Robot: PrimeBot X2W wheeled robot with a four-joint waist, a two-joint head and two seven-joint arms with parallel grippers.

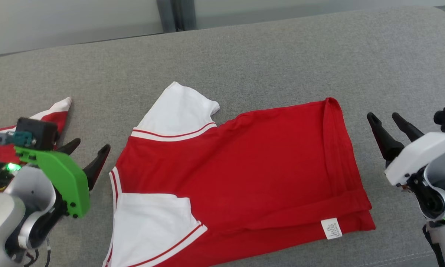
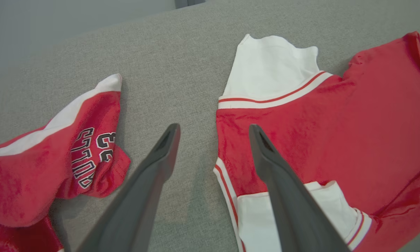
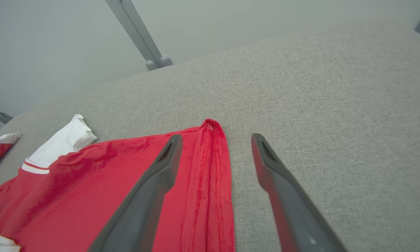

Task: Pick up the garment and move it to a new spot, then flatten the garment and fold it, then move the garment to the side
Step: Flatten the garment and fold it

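Red-and-white short-sleeved jersey shirt (image 1: pixel 244 163) lies mid-surface, an empty gripper at each end

The shirt rests flat on the grey woven fabric surface (image 1: pixel 267 55), apparently doubled along its length: layered edges run along the near side, where a small white care label (image 1: pixel 331 228) shows, one white sleeve lies on the red body and the other points far. The left gripper (image 1: pixel 91 144) hangs just beside the shoulder end with its jaws spread and nothing between them. The right gripper (image 1: pixel 383 116) sits just off the stitched hem on the right, its jaws also spread and empty. Flanking the two short ends this way probably sets up the next fold, far edge toward near edge. A crumpled red garment with black lettering (image 2: pixel 38 168) sits far left, apart from the shirt
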